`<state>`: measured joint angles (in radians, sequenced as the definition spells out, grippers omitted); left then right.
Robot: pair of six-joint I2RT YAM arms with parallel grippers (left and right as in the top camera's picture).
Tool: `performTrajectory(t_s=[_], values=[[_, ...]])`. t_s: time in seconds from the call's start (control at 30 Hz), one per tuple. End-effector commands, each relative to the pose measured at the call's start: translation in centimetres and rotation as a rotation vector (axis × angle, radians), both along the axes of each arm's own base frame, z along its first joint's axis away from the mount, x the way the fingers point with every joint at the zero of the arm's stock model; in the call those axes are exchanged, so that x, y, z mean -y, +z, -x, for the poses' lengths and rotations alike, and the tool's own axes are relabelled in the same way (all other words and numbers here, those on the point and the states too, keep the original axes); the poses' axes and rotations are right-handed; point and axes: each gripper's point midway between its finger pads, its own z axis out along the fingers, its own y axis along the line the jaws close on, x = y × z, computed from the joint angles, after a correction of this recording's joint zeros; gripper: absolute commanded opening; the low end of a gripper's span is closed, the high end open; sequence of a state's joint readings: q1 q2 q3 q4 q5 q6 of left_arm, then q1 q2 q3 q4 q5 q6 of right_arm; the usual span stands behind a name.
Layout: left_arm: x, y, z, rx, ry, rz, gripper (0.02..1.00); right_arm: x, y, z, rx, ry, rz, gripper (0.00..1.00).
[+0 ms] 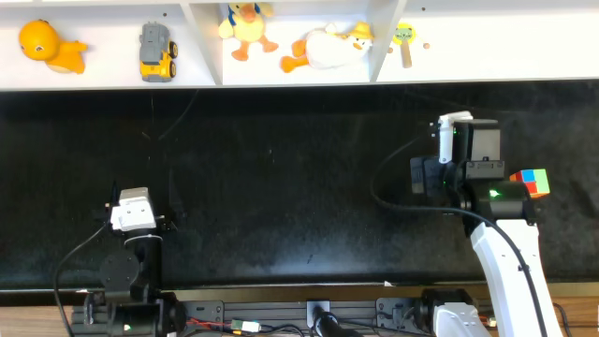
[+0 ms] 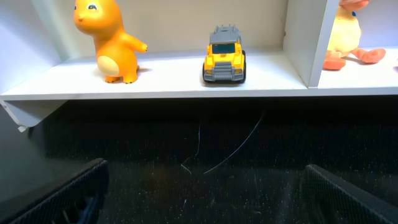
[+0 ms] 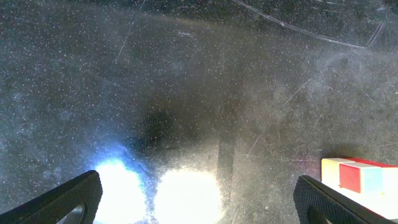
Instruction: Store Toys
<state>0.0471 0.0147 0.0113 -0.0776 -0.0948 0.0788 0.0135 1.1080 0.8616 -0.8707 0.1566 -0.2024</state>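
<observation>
Both arms stand at the near edge, over a strip of cables and mounts. Beyond them a black mat (image 1: 281, 187) covers the whole table; it is scuffed, dusty and marked with fine scratches, and two bright patches of glare lie on it under the right arm. A white shelf (image 1: 281, 80) runs along the far edge, split by upright dividers into compartments.

The left gripper (image 2: 205, 199) sits low at the near left, facing the shelf, its fingers spread wide with nothing between them. The right gripper (image 3: 199, 199) is over bare mat at the right, pointing down, its fingers also spread wide and empty.

A white plush duck (image 1: 328, 47) lies on its side in the middle compartment, with a yellow plush duck (image 1: 248, 28) just left of it. An orange figure (image 2: 109, 40) and a yellow truck (image 2: 224, 55) stand apart in the left compartment. A small stick toy (image 1: 404, 42) is in the right one. A coloured cube (image 3: 360, 177) rests on the mat, just to the right of the right gripper, outside its fingers.
</observation>
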Motion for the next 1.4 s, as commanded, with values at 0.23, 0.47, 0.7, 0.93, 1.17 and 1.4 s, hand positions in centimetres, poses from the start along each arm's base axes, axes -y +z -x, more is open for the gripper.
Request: performTrajectory(t_s=[0.23, 0.47, 0.7, 0.93, 1.17, 1.4], values=[[-0.1, 0.1, 0.1, 0.008, 0.008, -0.012, 0.998, 0.0, 0.2, -0.1, 0.021, -0.007, -0.012, 0.996], [-0.1, 0.1, 0.1, 0.008, 0.007, -0.012, 0.998, 2.7, -0.2, 1.0, -0.003, -0.116, -0.116, 0.998], [-0.1, 0.1, 0.1, 0.008, 0.008, -0.012, 0.998, 6.8, -0.9, 3.6, -0.06, -0.095, -0.11, 0.998], [-0.1, 0.1, 0.1, 0.008, 0.008, -0.012, 0.998, 9.7, -1.7, 7.4, -0.139, -0.073, -0.103, 0.989], [-0.1, 0.1, 0.1, 0.008, 0.008, -0.012, 0.998, 14.1, -1.7, 10.6, -0.157, -0.116, -0.031, 0.963], [-0.1, 0.1, 0.1, 0.008, 0.008, -0.012, 0.998, 18.8, -2.4, 11.8, -0.154, -0.176, 0.042, 0.945]])
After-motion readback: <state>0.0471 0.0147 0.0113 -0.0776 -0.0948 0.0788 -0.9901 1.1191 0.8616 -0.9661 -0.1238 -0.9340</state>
